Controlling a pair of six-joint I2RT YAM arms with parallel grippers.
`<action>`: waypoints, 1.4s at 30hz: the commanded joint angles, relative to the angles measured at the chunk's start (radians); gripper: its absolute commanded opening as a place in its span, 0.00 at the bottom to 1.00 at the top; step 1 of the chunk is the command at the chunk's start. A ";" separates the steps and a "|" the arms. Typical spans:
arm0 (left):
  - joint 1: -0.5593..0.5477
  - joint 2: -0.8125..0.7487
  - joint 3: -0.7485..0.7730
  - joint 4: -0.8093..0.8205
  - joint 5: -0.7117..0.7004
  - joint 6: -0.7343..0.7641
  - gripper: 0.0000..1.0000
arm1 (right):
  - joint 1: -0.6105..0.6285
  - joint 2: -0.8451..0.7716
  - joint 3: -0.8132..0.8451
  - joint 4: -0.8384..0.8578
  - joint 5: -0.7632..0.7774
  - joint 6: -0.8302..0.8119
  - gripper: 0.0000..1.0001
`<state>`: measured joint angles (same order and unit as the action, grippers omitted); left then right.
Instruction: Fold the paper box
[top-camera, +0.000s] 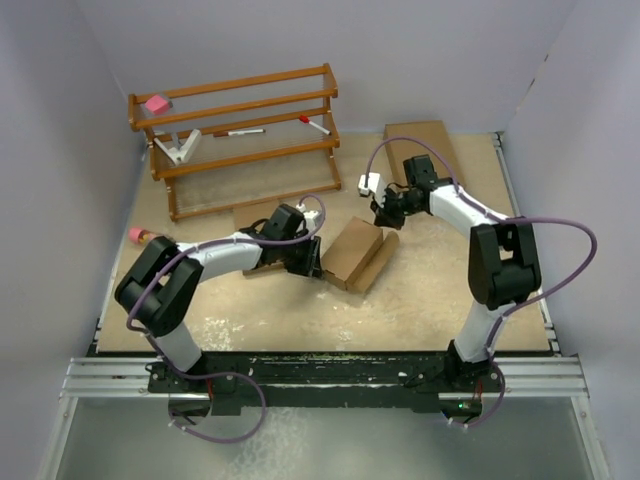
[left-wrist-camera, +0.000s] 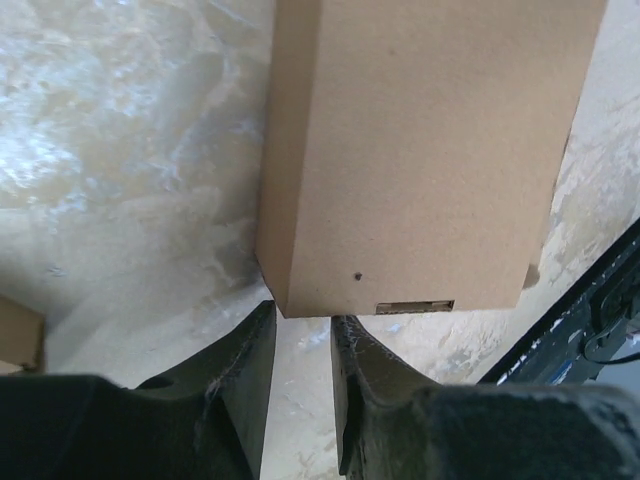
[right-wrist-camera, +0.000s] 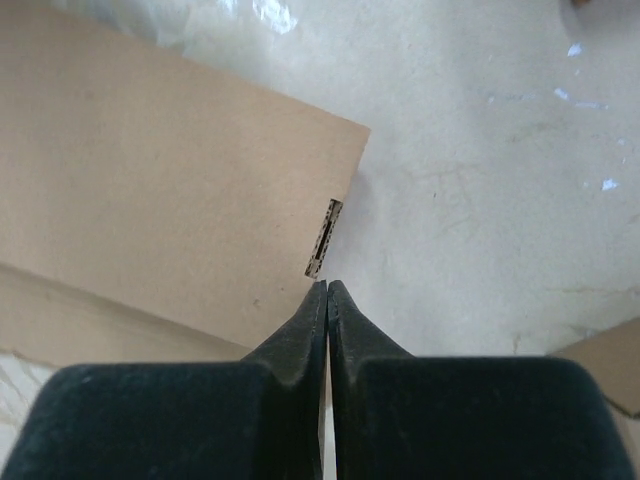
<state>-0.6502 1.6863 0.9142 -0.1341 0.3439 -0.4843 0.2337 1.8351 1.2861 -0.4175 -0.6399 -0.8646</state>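
1. The left end effector (left-wrist-camera: 303, 325) fills the bottom of its wrist view. Its jaws stand narrow with a slim gap and nothing between them.
2. Just ahead of those tips lies the paper box (left-wrist-camera: 420, 150), folded into a slim brown body. Its near corner sits almost in line with the gap, and a small tab slot shows along the near edge.
3. The right end effector (right-wrist-camera: 327, 290) is pressed closed and empty. The box's far end and a second slot lie just ahead and to the left of its tips.
4. The box rests on the pale surface (left-wrist-camera: 120, 150) between the two end effectors, seemingly touched by neither.
5. Risk: if the left jaws close here, they probably catch only the corner, and the panel could crease or the box twist away.
6. Risk: the surface looks smooth. A push from either side with no hold opposite would likely slide the box instead of seating a flap.
7. Risk: whether the tabs are locked cannot be told, so a knock could spring the fold open.
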 joint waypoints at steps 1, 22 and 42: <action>0.043 0.055 0.114 0.030 -0.054 0.054 0.31 | 0.048 -0.059 -0.082 -0.154 -0.094 -0.097 0.00; 0.115 0.342 0.600 -0.139 -0.032 0.230 0.23 | 0.172 -0.186 -0.263 -0.213 -0.107 -0.169 0.00; 0.022 -0.331 -0.059 0.246 0.116 0.198 0.72 | 0.116 -0.504 -0.304 -0.286 -0.217 -0.406 0.74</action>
<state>-0.5201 1.5051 1.0565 -0.1501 0.3595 -0.2703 0.3477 1.4097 1.0100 -0.7372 -0.7811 -1.1431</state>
